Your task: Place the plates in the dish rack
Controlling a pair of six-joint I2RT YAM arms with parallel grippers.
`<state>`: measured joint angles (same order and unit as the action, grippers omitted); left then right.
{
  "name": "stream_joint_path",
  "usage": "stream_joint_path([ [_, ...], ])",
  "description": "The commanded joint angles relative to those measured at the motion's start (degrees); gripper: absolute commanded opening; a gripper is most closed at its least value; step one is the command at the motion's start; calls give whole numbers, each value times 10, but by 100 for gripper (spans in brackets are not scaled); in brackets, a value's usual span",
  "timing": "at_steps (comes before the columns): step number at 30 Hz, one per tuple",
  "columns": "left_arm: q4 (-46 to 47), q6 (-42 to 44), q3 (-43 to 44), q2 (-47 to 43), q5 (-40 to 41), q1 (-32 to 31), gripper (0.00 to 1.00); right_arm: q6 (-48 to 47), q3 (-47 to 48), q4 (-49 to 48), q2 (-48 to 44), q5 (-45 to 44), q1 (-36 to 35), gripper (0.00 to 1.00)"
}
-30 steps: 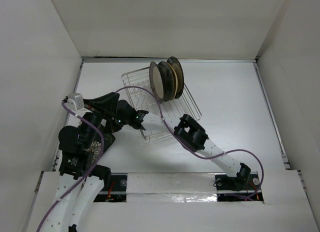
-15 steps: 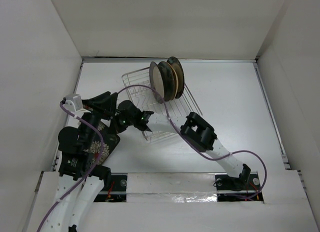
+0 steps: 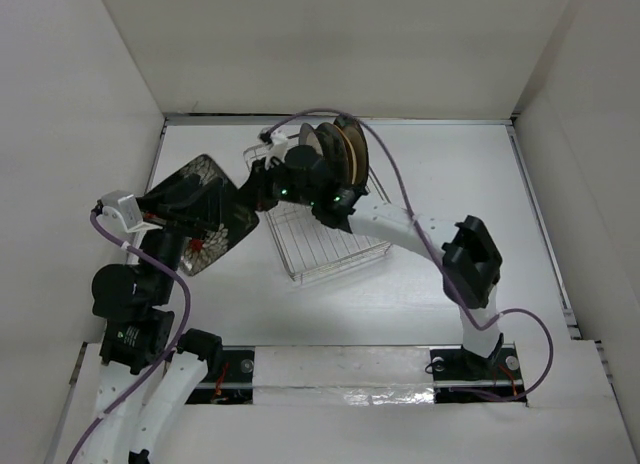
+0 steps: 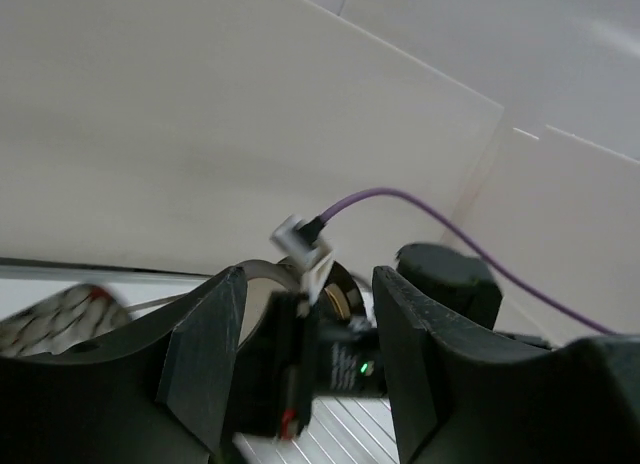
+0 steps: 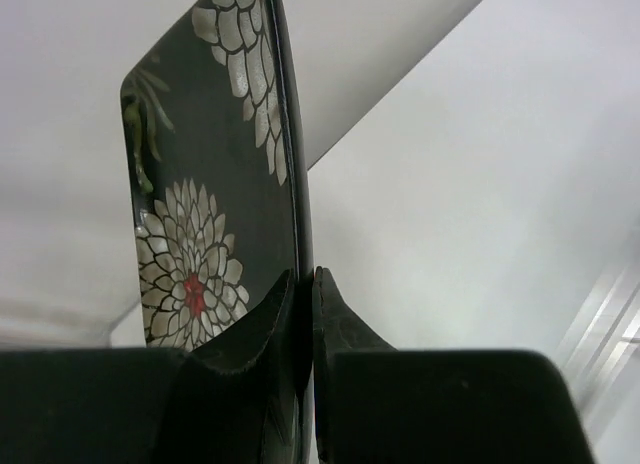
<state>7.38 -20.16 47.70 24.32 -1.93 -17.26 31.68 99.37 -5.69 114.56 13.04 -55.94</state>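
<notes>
My right gripper (image 3: pixel 256 190) is shut on the rim of the dark grey plate with white floral motif (image 3: pixel 205 219), holding it tilted above the table left of the dish rack (image 3: pixel 325 239). In the right wrist view the plate (image 5: pixel 215 184) stands on edge with its rim pinched between the fingers of the gripper (image 5: pixel 305 280). My left gripper (image 3: pixel 185 197) is open beside the plate; in its wrist view the gripper (image 4: pixel 305 284) frames the right gripper, with the plate (image 4: pixel 50 319) at the lower left. Four plates (image 3: pixel 335 159) stand upright at the rack's far end.
White walls enclose the table on the left, back and right. The right arm's purple cable (image 3: pixel 330 116) arcs over the racked plates. The left arm's elbow (image 3: pixel 120 294) sits near the left wall.
The right gripper has lifted the floral plate off the table and carried it up and back, with its arm swung over the rack. The left gripper has drawn back to the left.
</notes>
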Motion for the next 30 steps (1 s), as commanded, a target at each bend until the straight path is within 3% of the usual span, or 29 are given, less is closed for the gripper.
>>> stream_joint_path([
  [1, 13, 7, 30, 10, -14, -2, 50, -8, -12, -81, -86, -72, 57, 0],
  [6, 31, 7, 8, 5, -27, -2, 51, -106, 1, 28, -137, -186, 101, 0],
  [9, 33, 11, -8, 3, -29, -8, 52, -176, 43, 113, -150, -297, 101, 0],
  [16, 35, 24, -47, -1, -10, -28, 53, -283, 175, 253, -96, -482, 88, 0],
  [22, 37, 20, -56, 2, -23, -28, 53, -333, 271, 314, -28, -556, 70, 0],
  [30, 36, 15, -62, 1, -32, -28, 53, -345, 357, 381, 54, -579, 58, 0],
])
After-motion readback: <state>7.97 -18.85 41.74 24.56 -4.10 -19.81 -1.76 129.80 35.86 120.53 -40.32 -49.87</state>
